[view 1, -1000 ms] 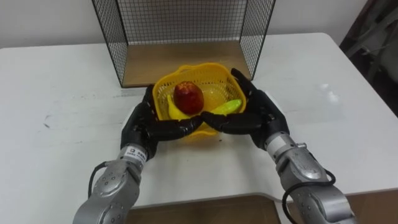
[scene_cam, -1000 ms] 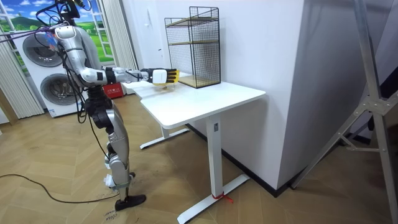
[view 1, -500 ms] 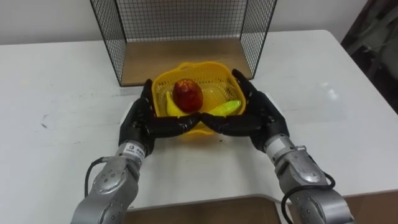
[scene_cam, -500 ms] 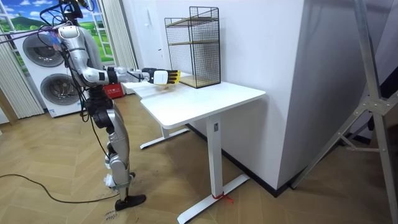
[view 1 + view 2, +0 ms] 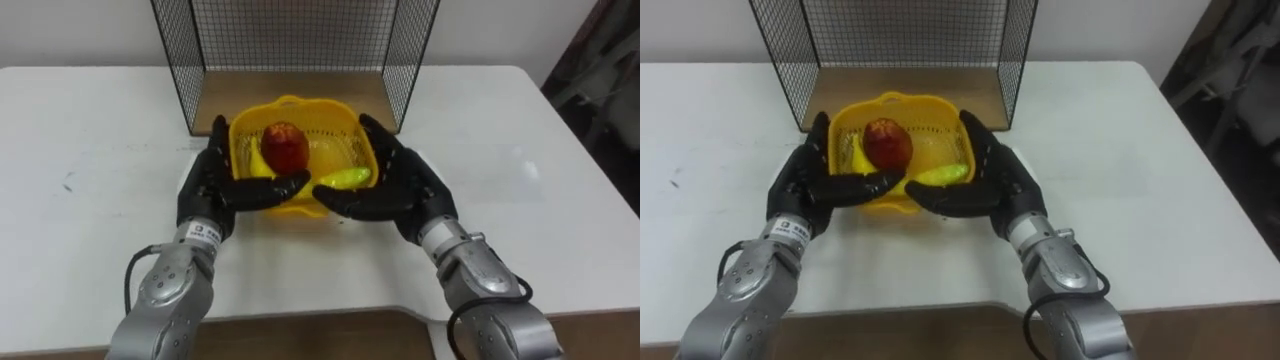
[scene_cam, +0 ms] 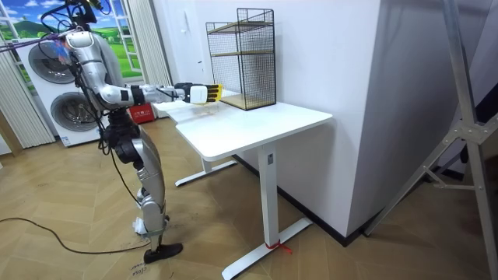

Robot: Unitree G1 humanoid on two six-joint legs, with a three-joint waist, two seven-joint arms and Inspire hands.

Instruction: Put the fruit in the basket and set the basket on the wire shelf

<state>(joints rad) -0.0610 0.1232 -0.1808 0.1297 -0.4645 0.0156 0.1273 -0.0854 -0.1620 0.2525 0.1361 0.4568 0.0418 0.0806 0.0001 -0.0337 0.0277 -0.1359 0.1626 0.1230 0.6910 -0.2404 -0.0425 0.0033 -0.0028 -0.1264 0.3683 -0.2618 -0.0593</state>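
I am looking down at a white worktop [image 5: 90, 130] with the wire shelf [image 5: 290, 40] standing at its far side, directly ahead of the hands. The shelf is a black mesh cage with an open front and a flat wooden board [image 5: 372, 90] as its floor. Its two front corner posts are flanking the way in.

The basket [image 5: 300, 103] is sitting between both hands just before that opening, its far rim overlapping the front edge of the board. It is yellow plastic with slotted walls and a wavy rim. A red apple [image 5: 284, 145] is lying in it, with a yellow banana [image 5: 256, 160] at its left and a smaller yellow-green fruit [image 5: 346, 177] at the right front; I cannot tell what kind.

My left hand [image 5: 205, 185] is pressing flat, outstretched fingers against the basket's left wall, and my right hand [image 5: 405, 185] is doing the same on the right. Both thumbs are lying along the front wall, nearly meeting.

In the room view the robot is standing at the worktop's end with its arms stretched forward, holding the basket above the surface, with washing machines [image 6: 58, 70] behind it.
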